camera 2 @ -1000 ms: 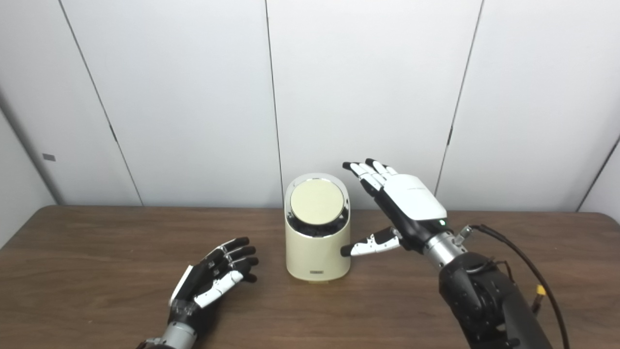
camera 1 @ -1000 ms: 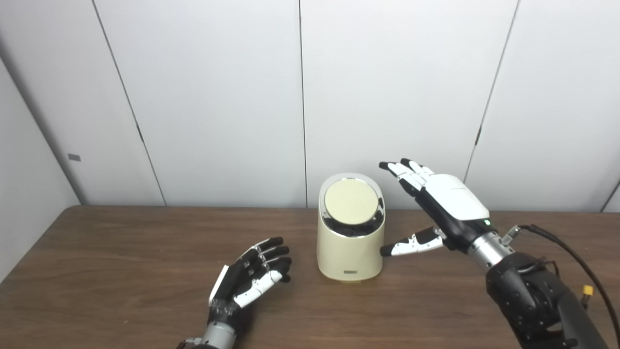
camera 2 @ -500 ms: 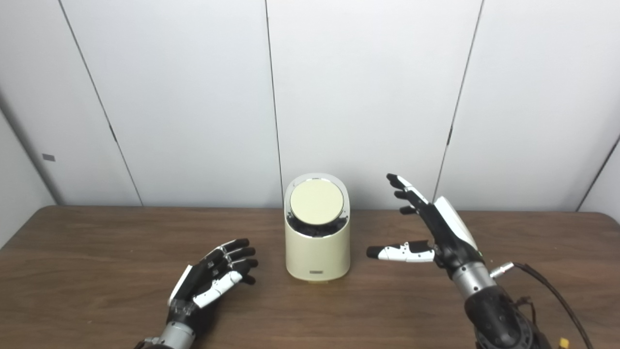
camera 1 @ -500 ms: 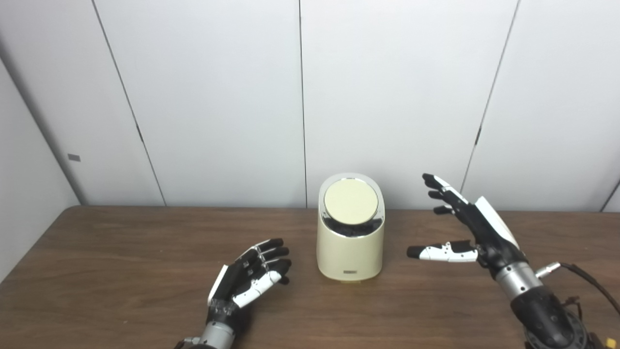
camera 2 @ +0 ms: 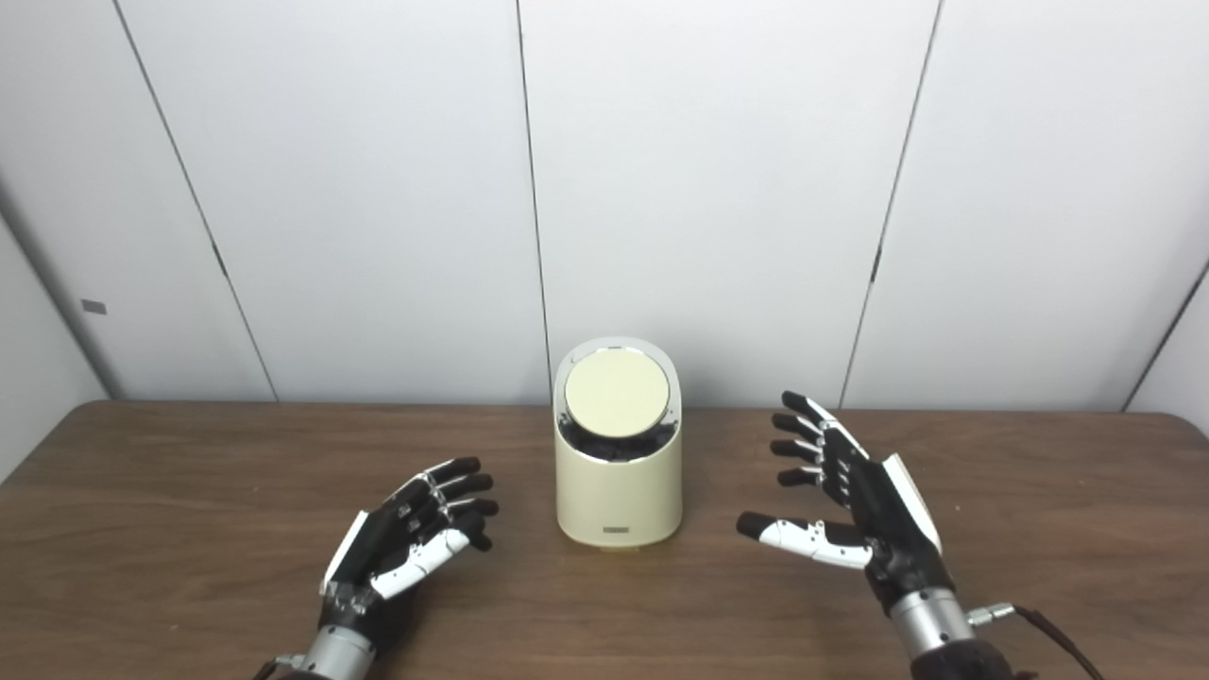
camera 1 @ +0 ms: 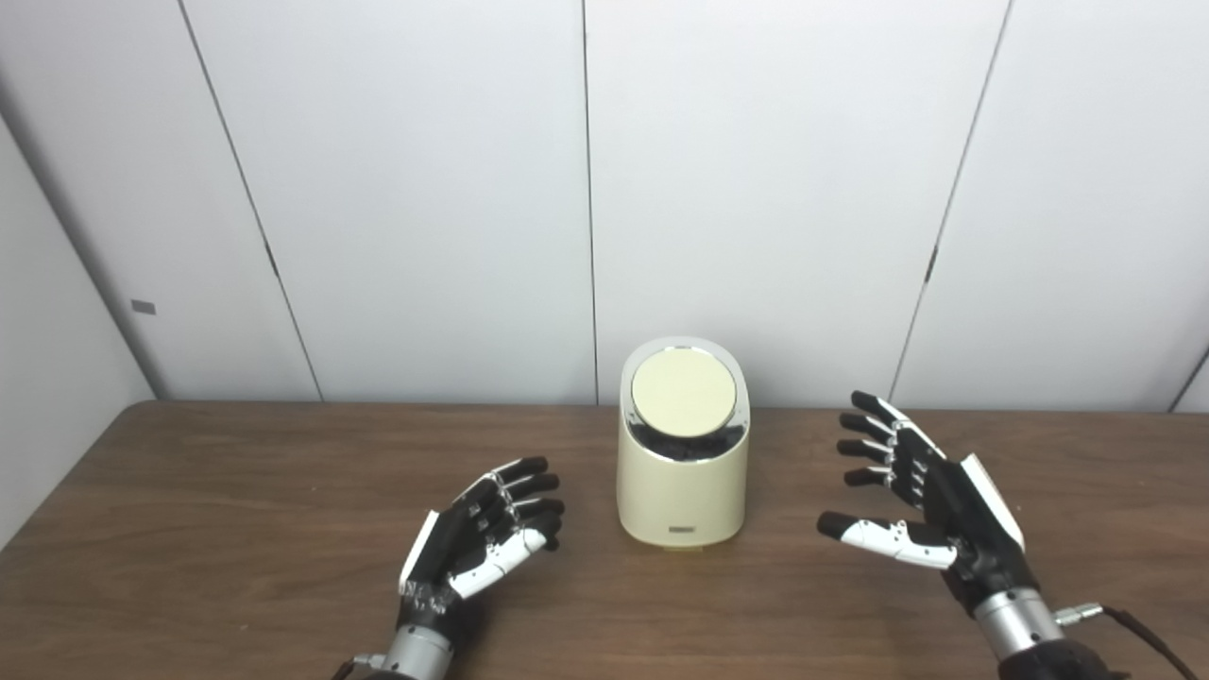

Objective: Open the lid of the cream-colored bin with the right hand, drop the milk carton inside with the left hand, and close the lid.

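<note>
Fingers (camera 1: 874,444) of the right hand (camera 1: 930,505) were spread, nothing held, palm turned toward the cream-colored bin (camera 1: 683,482). The left hand (camera 1: 482,543) was likewise empty, fingers loosely apart, palm sideways, low over the table (camera 1: 236,501). Little was added by either view. The bin stood upright between both hands, lid (camera 1: 684,392) closed and tilted toward the camera.

Bare lab test booth: white wall panels (camera 1: 756,189), wooden table (camera 1: 236,491).
</note>
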